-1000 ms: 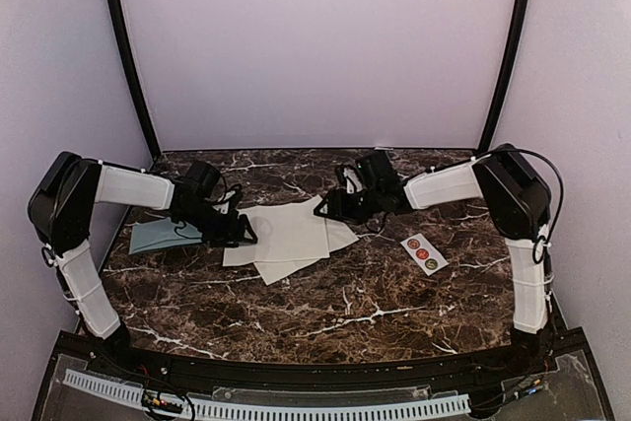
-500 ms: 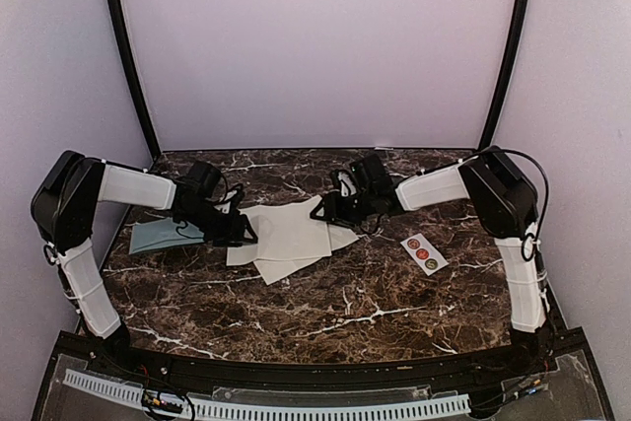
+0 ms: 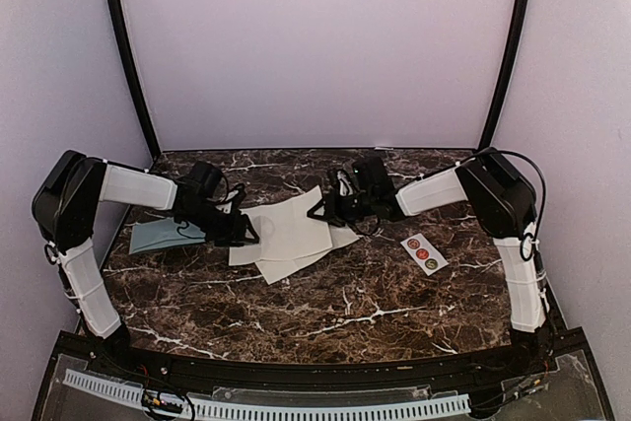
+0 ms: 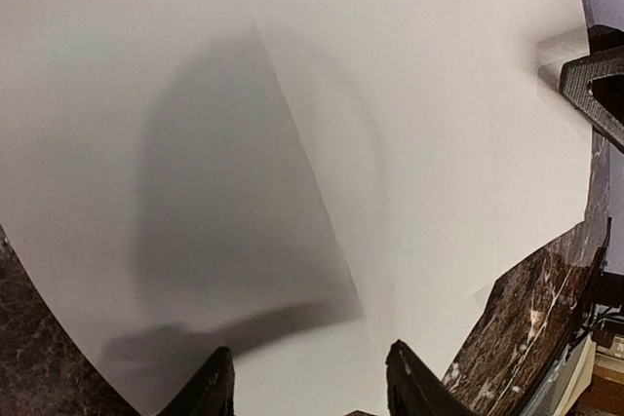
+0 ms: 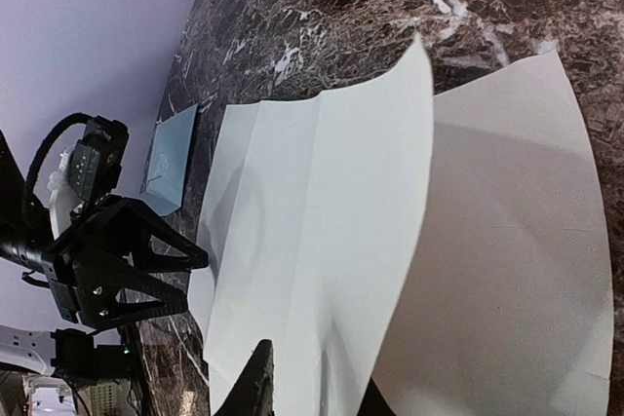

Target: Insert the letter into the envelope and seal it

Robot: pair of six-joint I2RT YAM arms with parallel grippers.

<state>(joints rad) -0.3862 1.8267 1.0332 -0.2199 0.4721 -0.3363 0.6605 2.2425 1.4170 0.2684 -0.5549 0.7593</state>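
The letter (image 3: 286,227) is a white sheet lying on a second white sheet (image 3: 296,265) mid-table. My right gripper (image 3: 320,209) is closing on the letter's right edge and holds that edge lifted and curled over to the left; in the right wrist view the sheet (image 5: 312,221) runs between its fingers (image 5: 255,387). My left gripper (image 3: 242,232) is open, jaws apart low over the letter's left part (image 4: 390,143). The pale teal envelope (image 3: 156,236) lies flat left of the left gripper and also shows in the right wrist view (image 5: 175,158).
A small white strip of round stickers (image 3: 424,253) lies right of the papers. The brown marble table (image 3: 345,322) is walled in by pale panels at the back and sides, with black posts in the rear corners.
My right gripper has moved left, raising the letter's right edge and curling it over the sheet. My left gripper has stayed nearly still.
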